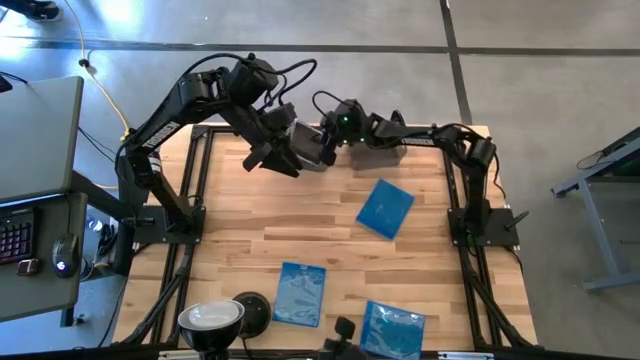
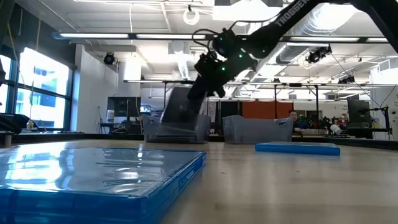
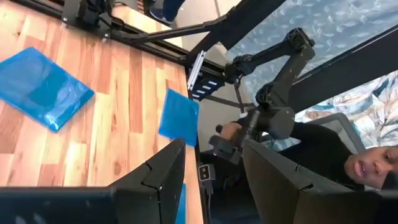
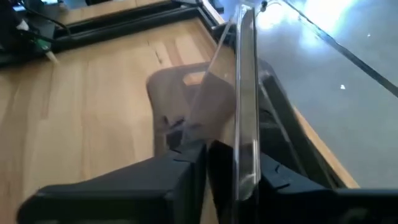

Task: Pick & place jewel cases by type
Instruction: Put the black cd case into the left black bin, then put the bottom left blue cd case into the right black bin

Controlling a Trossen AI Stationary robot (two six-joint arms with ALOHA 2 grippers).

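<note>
You have open table (image 1: 300,225) in the middle, between the blue cases. One blue case (image 1: 386,208) lies right of centre; two more (image 1: 300,293) (image 1: 392,328) sit near the front edge beside a lamp (image 1: 211,320). At the back edge, two bins (image 1: 378,153) and both arms crowd together, leaving little room there.

The left hand (image 3: 214,165) shows two dark fingers (image 3: 155,177) standing apart with nothing between them — beyond, two translucent blue jewel cases (image 3: 40,87) lie flat on the wooden desk (image 3: 118,112), and a person (image 3: 348,155) sits past its edge.
</note>
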